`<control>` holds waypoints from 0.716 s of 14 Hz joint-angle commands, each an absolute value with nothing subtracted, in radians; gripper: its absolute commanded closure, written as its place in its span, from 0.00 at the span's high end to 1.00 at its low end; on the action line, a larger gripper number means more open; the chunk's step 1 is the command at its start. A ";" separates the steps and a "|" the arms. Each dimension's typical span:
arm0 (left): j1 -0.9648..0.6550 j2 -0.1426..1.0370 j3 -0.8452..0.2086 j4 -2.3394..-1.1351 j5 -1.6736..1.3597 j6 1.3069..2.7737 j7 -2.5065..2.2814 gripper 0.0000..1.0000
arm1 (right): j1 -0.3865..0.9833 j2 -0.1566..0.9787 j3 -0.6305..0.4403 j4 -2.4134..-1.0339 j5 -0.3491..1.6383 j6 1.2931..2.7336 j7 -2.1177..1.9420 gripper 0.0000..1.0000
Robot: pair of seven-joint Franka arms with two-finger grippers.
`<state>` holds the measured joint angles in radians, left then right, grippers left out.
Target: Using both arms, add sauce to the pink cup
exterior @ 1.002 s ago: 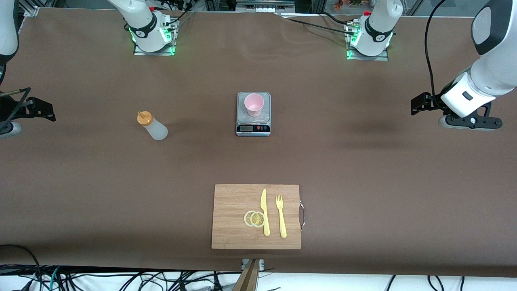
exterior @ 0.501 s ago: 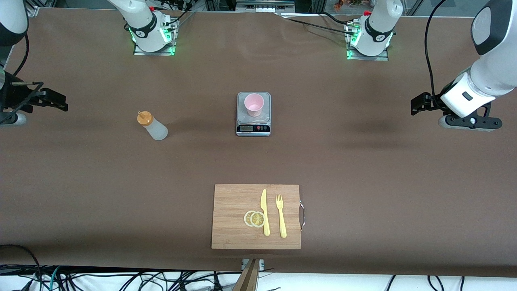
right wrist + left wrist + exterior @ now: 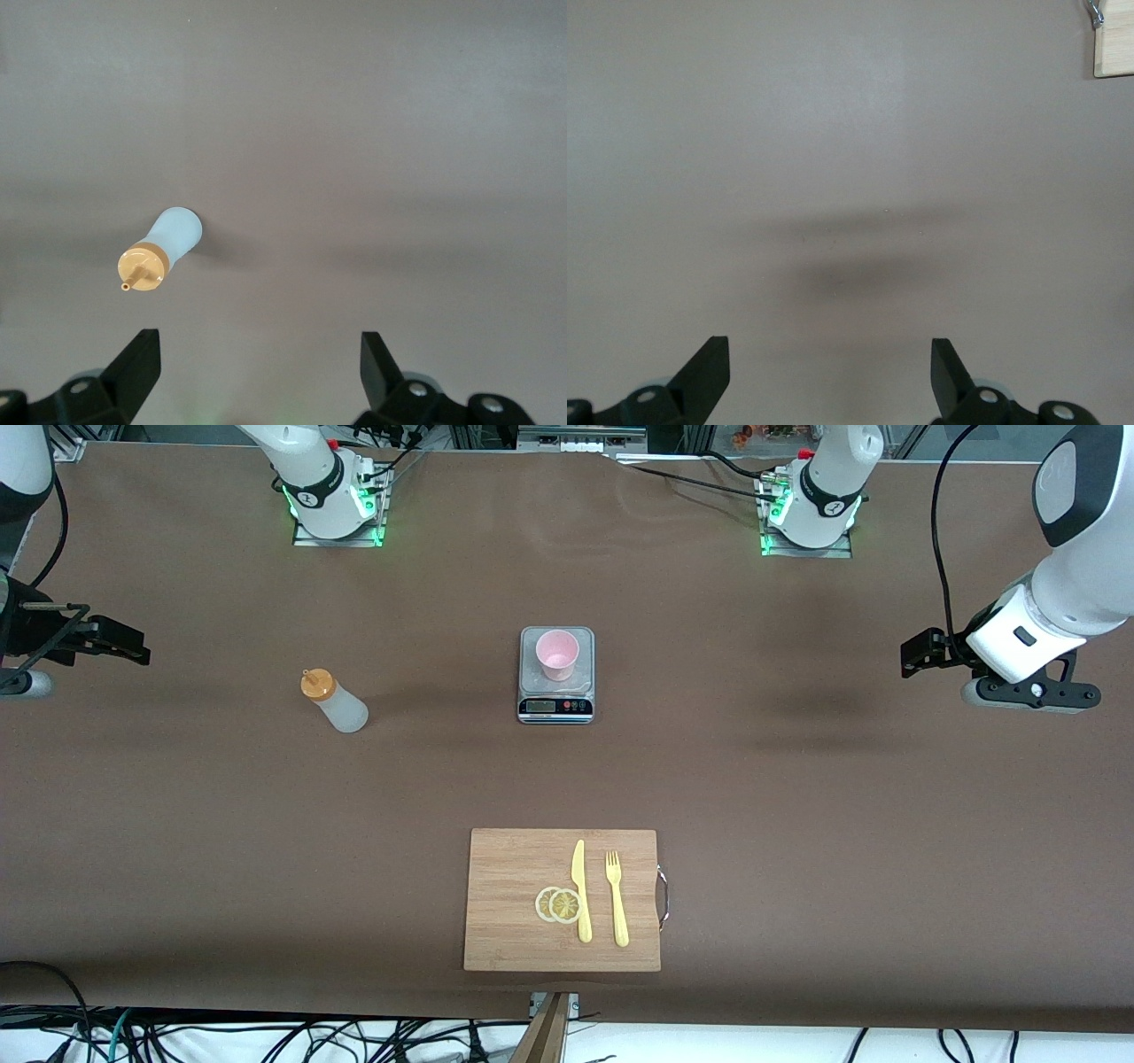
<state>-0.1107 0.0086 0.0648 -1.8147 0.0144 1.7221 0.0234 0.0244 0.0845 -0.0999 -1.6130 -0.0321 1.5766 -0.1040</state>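
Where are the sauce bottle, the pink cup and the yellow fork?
sauce bottle [image 3: 337, 702], front view, on its whitish body
pink cup [image 3: 557, 654], front view, inside its round opening
yellow fork [image 3: 617, 898], front view, on its handle

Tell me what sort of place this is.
Probably a robotics lab set up as a mock kitchen: arm bases bolted to a brown table, loose cables along its edge, and a pink cup on a digital scale.

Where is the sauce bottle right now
The sauce bottle stands upright on the bare table, beside the scale holding the pink cup, toward the right arm's end; no claw touches it.
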 commanded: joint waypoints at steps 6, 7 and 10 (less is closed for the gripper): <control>-0.101 0.006 0.061 -1.813 -0.003 1.710 0.048 1.00 | 0.012 0.098 -0.097 -1.611 -0.023 1.574 -0.098 1.00; -0.101 0.006 0.061 -1.813 -0.003 1.710 0.048 1.00 | 0.008 0.098 -0.097 -1.611 -0.021 1.574 -0.097 1.00; -0.101 0.006 0.061 -1.813 -0.003 1.710 0.048 1.00 | 0.005 0.098 -0.097 -1.611 -0.021 1.574 -0.097 1.00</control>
